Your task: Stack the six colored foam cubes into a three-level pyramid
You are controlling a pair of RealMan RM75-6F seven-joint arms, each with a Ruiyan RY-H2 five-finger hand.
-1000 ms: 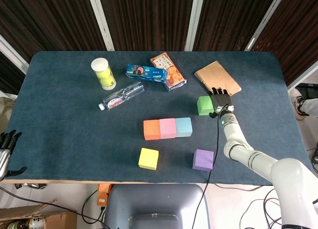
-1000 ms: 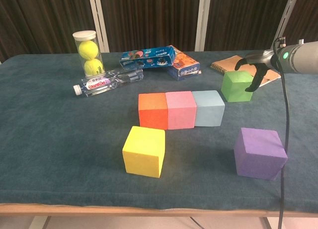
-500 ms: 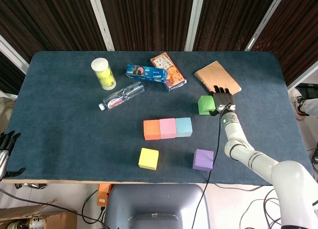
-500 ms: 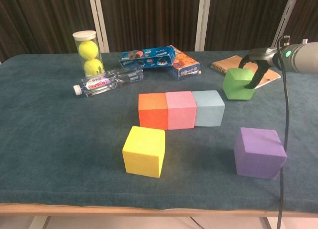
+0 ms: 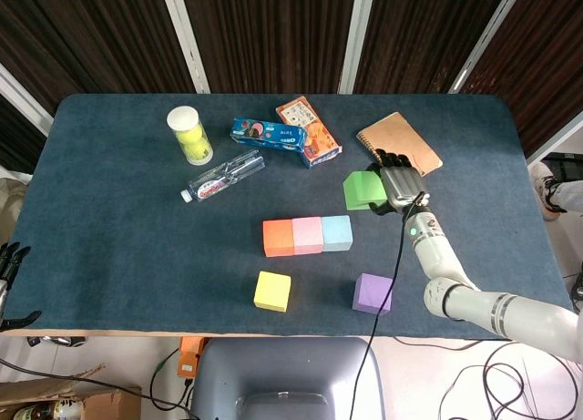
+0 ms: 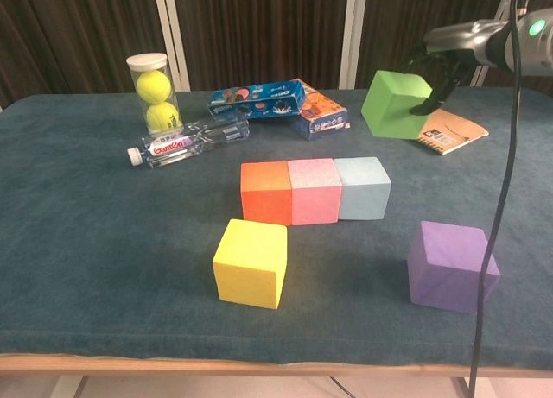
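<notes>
My right hand [image 5: 397, 182] [image 6: 439, 60] grips the green cube [image 5: 363, 190] [image 6: 394, 104] and holds it tilted in the air, above and to the right of the row. The orange cube [image 5: 277, 237] [image 6: 266, 193], pink cube [image 5: 307, 235] [image 6: 314, 191] and light blue cube [image 5: 337, 232] [image 6: 362, 188] stand side by side, touching, mid-table. Nearer the front edge sit the yellow cube [image 5: 272, 291] [image 6: 251, 262] and the purple cube [image 5: 373, 293] [image 6: 451, 266]. Only the fingers of my left hand [image 5: 9, 261] show, at the far left edge off the table, apart and holding nothing.
At the back lie a tube of tennis balls [image 5: 189, 135] [image 6: 153, 93], a water bottle [image 5: 224, 176] [image 6: 186, 142], a blue snack box [image 5: 267, 133] [image 6: 259, 98], an orange box [image 5: 308, 129] [image 6: 321, 114] and a spiral notebook [image 5: 399, 144] [image 6: 446, 130].
My right hand has lifted the green cube off the table and carried it up and to the left, tilting it. My left hand has barely moved at the frame edge.
</notes>
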